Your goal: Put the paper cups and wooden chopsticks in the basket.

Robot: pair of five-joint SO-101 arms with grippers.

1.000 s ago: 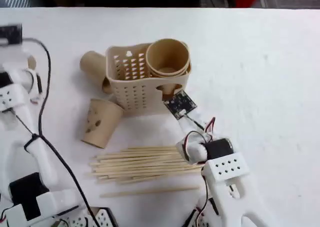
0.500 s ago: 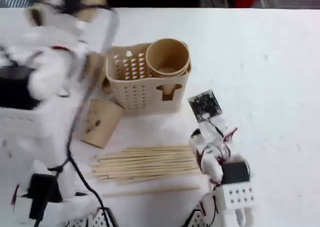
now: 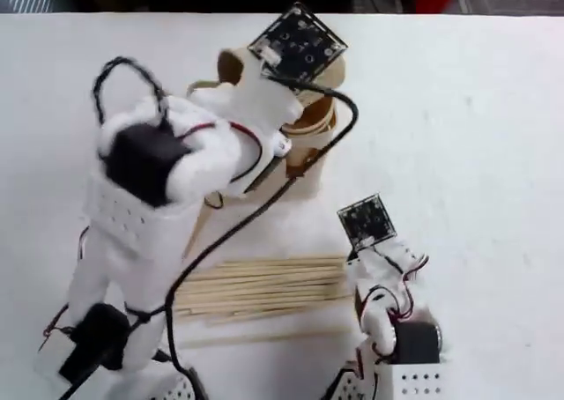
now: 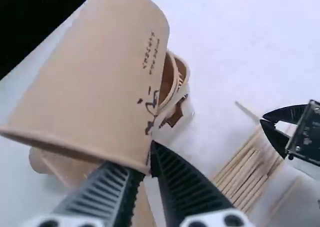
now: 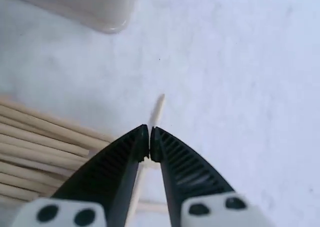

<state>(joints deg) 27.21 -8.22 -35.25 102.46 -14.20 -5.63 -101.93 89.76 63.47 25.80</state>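
Note:
My left gripper [image 4: 149, 149] is shut on the rim of a tan paper cup [image 4: 100, 87], held tilted above the basket [image 3: 304, 166]. A stack of paper cups [image 4: 176, 77] stands in the basket just below it. In the high view the left arm [image 3: 159, 171] covers most of the basket, and the held cup [image 3: 233, 65] peeks out at its far side. The wooden chopsticks [image 3: 264, 285] lie in a bundle on the table in front of the basket. My right gripper [image 5: 149, 132] is shut on one chopstick, just over the bundle's right end.
A single chopstick [image 3: 264, 336] lies apart, nearer the front edge. The white table [image 3: 458, 109] stretches bare to the right of the basket. A corner of the basket [image 5: 85, 7] lies beyond the right gripper.
The left arm has swung from the table's left edge to above the basket, carrying a paper cup. The right arm has drawn back from the basket to the chopsticks' right end.

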